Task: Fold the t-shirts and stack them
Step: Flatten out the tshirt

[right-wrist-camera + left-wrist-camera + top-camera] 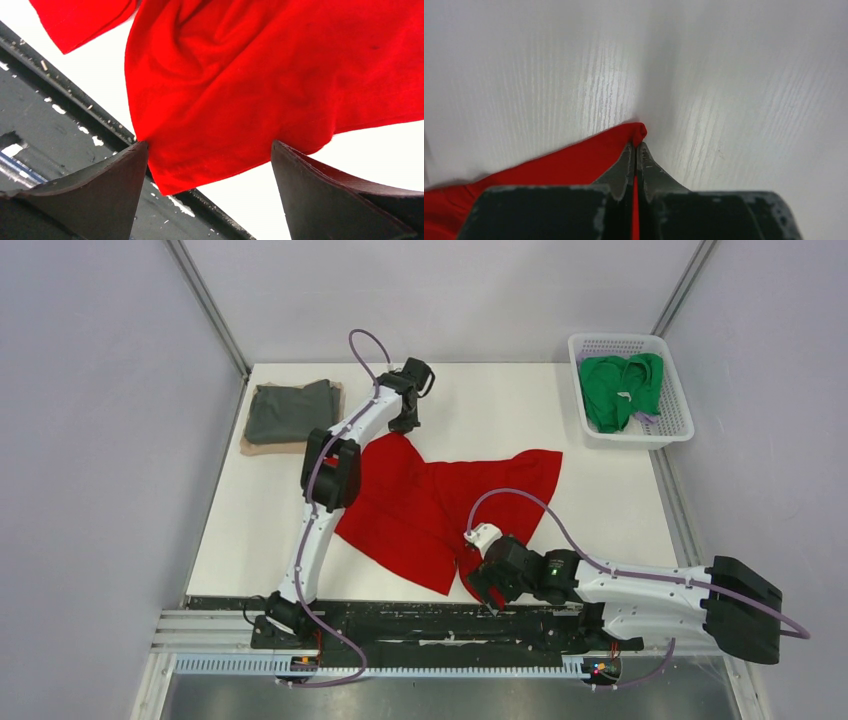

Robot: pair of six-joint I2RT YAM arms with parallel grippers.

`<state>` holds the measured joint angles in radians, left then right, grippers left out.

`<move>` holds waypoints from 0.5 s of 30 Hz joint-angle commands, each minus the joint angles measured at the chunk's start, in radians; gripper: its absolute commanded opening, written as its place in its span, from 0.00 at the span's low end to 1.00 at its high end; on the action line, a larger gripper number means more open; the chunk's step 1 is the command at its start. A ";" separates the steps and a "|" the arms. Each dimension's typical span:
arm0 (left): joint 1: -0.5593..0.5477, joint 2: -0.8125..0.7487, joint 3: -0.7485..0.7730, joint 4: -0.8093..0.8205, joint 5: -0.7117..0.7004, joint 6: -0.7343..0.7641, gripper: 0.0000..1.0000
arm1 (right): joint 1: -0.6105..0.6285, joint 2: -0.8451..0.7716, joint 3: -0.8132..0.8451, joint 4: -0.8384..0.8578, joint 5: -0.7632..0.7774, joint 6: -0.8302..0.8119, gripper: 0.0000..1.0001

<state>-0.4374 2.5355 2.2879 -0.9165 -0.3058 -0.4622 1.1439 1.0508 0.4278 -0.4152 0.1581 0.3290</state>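
kim: Left claw (638, 145), what's it doing?

me: Pinching. I'm seeing both fingers pressed together on a corner of the red t-shirt (569, 162). A nub of cloth is poking out past the tips, with bare white table (734, 75) beyond. In the top view it's sitting at the shirt's far point.

kim: And the right claw (210, 145)?

me: Hanging spread wide, nothing between the fingers. It's hovering over the shirt's near hem, right by the black rail (55, 125) at the table's front edge. I can't tell if the tips are touching cloth.

kim: Where's everything lying?

me: The red one is lying rumpled mid-table, running from the left claw out toward the right. The dark grey t-shirt (290, 410) is sitting folded in the far left corner on a tan t-shirt (262, 449), with the tan edge peeking out underneath. The green t-shirt (620, 390) is lying bunched in the white basket (615, 339), far right.
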 commanded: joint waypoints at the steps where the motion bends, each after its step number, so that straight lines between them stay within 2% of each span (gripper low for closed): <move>1: 0.008 -0.039 -0.120 -0.048 -0.126 -0.029 0.02 | 0.005 0.049 -0.008 -0.021 0.091 0.031 0.93; 6: 0.009 -0.211 -0.317 0.026 -0.189 -0.046 0.02 | 0.005 0.082 0.009 -0.086 0.209 0.086 0.85; 15: 0.011 -0.585 -0.722 0.255 -0.209 -0.115 0.02 | 0.002 0.047 0.012 -0.205 0.349 0.203 0.83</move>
<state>-0.4305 2.1540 1.6703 -0.7952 -0.4706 -0.4984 1.1500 1.0981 0.4515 -0.4511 0.3660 0.4702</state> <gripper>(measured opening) 0.033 0.835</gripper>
